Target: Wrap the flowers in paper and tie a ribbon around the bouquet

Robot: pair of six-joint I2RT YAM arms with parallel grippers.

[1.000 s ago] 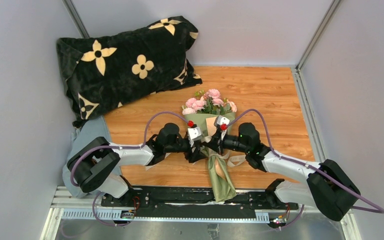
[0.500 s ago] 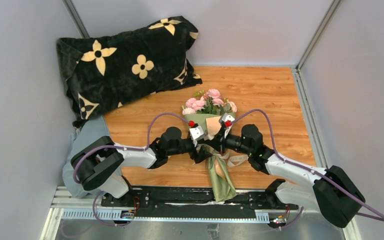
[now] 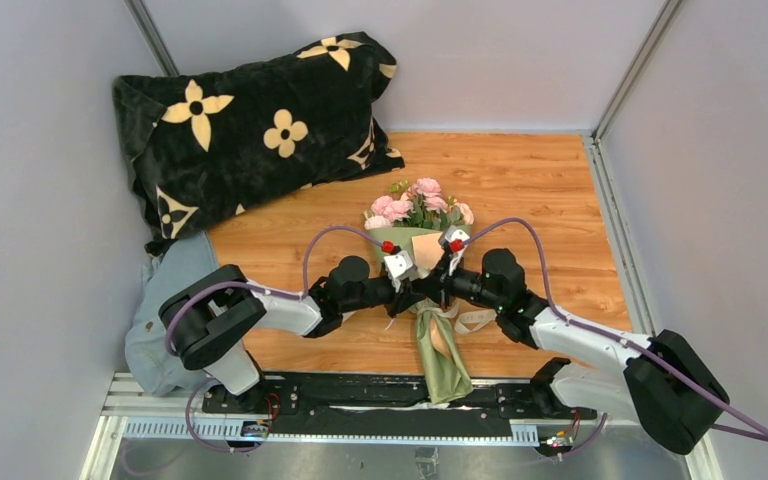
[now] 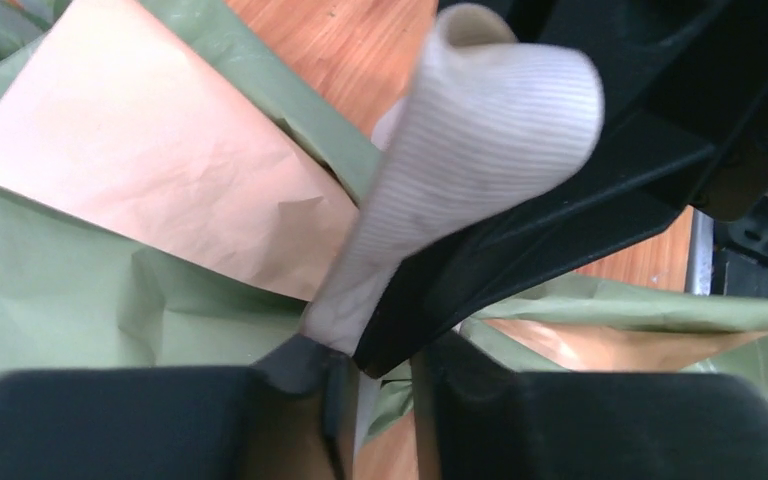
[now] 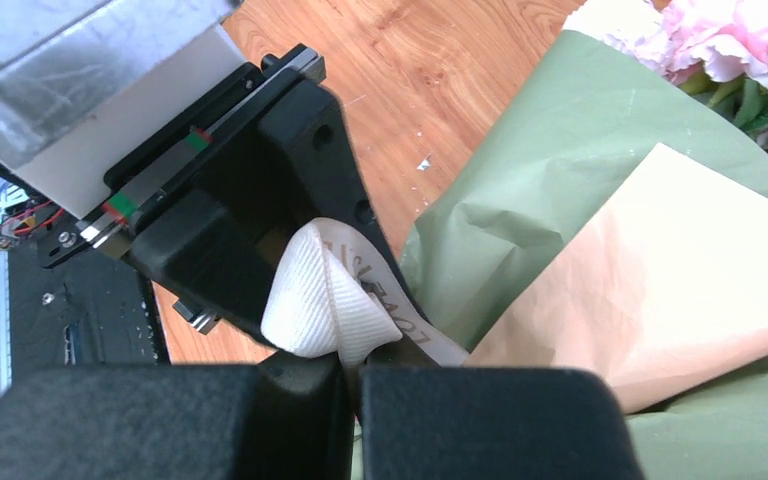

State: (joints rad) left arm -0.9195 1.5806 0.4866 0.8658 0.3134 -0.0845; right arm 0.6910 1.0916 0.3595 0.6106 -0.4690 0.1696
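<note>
Pinches the ribbon (image 5: 325, 290) in the closed right gripper (image 5: 350, 375), right over the waist of the bouquet (image 3: 420, 248), lying on the wooden table (image 3: 540, 200) with the flowers (image 3: 415, 203) at the far end and the olive paper (image 3: 442, 365) tail pointing near. Meets it from the left with the left gripper (image 4: 375, 375), jaws a narrow gap apart, ribbon strand running down into that gap; cannot tell if clamped or just loose there. Far left: black flower-print pillow (image 3: 250, 130), well apart.
</note>
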